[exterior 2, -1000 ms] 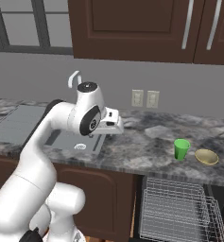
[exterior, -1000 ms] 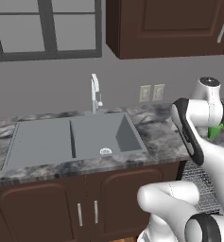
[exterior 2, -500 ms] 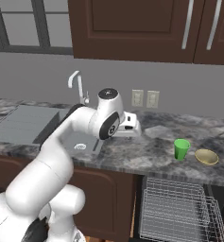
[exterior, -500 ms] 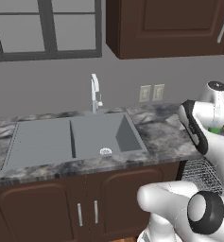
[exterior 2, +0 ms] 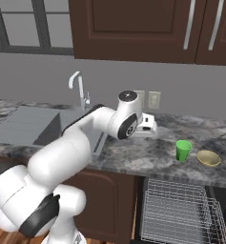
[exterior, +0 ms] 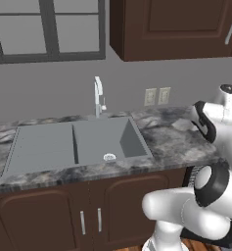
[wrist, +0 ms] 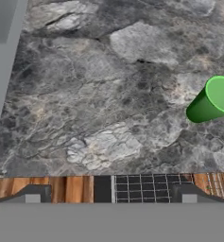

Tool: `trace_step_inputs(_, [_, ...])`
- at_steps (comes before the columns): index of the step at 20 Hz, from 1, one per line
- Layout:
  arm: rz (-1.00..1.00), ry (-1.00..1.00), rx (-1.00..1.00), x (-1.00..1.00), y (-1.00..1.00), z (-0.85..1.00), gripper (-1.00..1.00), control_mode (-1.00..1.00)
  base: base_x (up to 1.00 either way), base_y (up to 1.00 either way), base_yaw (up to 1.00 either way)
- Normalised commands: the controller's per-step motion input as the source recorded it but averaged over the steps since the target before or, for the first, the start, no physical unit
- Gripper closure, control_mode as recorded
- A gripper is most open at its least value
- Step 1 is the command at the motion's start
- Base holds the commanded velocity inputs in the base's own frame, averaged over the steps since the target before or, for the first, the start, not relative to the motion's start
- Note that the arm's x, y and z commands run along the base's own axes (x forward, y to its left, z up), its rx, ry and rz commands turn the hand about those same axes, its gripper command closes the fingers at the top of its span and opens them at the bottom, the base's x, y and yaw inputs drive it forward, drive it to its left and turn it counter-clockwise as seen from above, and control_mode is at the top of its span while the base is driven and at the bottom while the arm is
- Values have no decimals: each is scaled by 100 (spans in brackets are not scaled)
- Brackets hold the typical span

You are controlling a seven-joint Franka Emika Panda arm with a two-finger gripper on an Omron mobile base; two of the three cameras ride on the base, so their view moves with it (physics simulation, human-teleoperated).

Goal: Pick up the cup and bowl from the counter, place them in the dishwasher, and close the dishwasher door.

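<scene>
Standing on the marbled surface (exterior 2: 133, 157): green cup (exterior 2: 183, 150), upright, right of the sink (exterior 2: 33, 126); tan bowl (exterior 2: 209, 158) just beyond it. Hand (wrist: 110, 197) open, empty, hovering between sink and cup. Rack (exterior 2: 179, 212) below.

On the counter (exterior 2: 148, 157), the cup (exterior 2: 183, 150) stands just left of the bowl (exterior 2: 208, 157), apart from it. The sink (exterior: 78, 144) lies well off at their 9 o'clock. The dishwasher (exterior 2: 179, 212) rack sits below them at 6 o'clock.
</scene>
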Motion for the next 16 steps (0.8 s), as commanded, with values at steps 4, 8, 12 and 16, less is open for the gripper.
trace_step_inputs(4, [-2, 0, 0, 24, -48, -11, -100, -100, 0, 0, 0])
trace_step_inputs(8, [-3, 0, 0, 22, -47, -4, -100, -100, 0, 0, 0])
trace_step_inputs(12, [-2, 0, 0, 16, -44, -1, -100, -100, 0, 0, 0])
trace_step_inputs(16, [-1, 0, 0, 10, -38, -17, -100, -100, 0, 0, 0])
